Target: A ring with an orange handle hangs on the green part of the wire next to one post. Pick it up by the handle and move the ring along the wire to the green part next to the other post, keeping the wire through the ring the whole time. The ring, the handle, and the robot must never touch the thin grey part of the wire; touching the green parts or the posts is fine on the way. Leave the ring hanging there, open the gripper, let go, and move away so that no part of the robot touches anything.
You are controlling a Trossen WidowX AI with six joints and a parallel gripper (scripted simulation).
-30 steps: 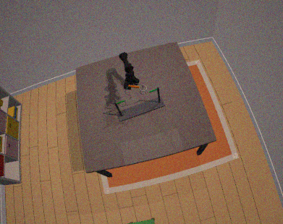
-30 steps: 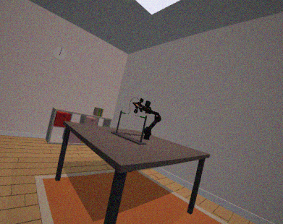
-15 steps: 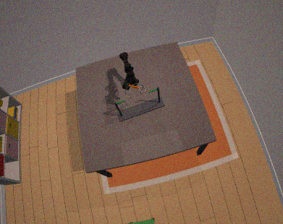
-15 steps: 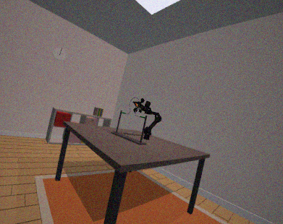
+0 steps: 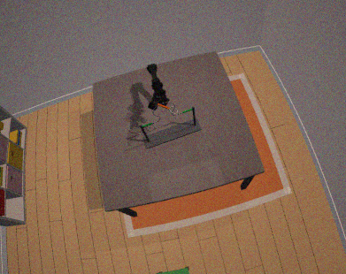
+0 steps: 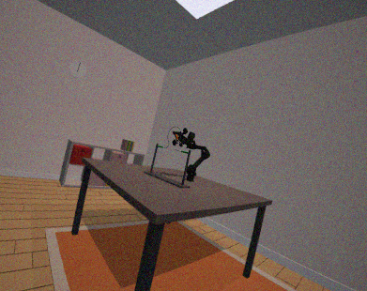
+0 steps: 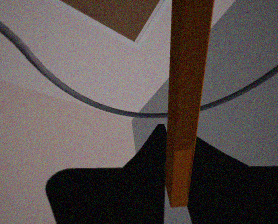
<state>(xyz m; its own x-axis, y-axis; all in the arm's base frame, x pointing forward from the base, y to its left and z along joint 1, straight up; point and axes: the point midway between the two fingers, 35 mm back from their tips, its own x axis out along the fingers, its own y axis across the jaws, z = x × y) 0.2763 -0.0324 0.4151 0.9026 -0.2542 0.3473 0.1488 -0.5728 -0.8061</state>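
- The hand [image 5: 159,104] [image 6: 176,138] [image 7: 167,130] is closed on the orange handle [image 5: 164,107] [image 6: 177,137] [image 7: 187,95], its black fingers nearly together with the handle between them.
- In the wrist view, the handle runs from the top of the picture down to the fingers, leaning slightly.
- The ring [image 5: 174,111] is at the far end of the handle, raised above the bench [image 5: 180,171] [image 6: 209,197] and between the two posts as seen from the top.
- The grey wire [image 7: 90,102] crosses the wrist view in a low curve, showing on both sides of the handle; whether the two touch, I cannot tell.
- Whether the wire passes through the ring is too small to make out.
- One post [image 5: 145,133] [image 6: 154,160] has a short green part [image 5: 147,125] [image 6: 160,146] beside its top.
- The other post [image 5: 194,117] [image 6: 187,168] has its own green part [image 5: 188,110] [image 6: 185,151], nearer the ring in the top view.
- Both posts stand upright on a long dark base [image 5: 173,136] [image 6: 166,179].
- The black arm [image 5: 156,83] [image 6: 206,153] reaches over from the bench toward the wire.
- An orange rug [image 5: 264,135] [image 6: 191,266] lies beneath the bench, with a shelf [image 5: 25,171] [image 6: 65,164] standing apart from it.
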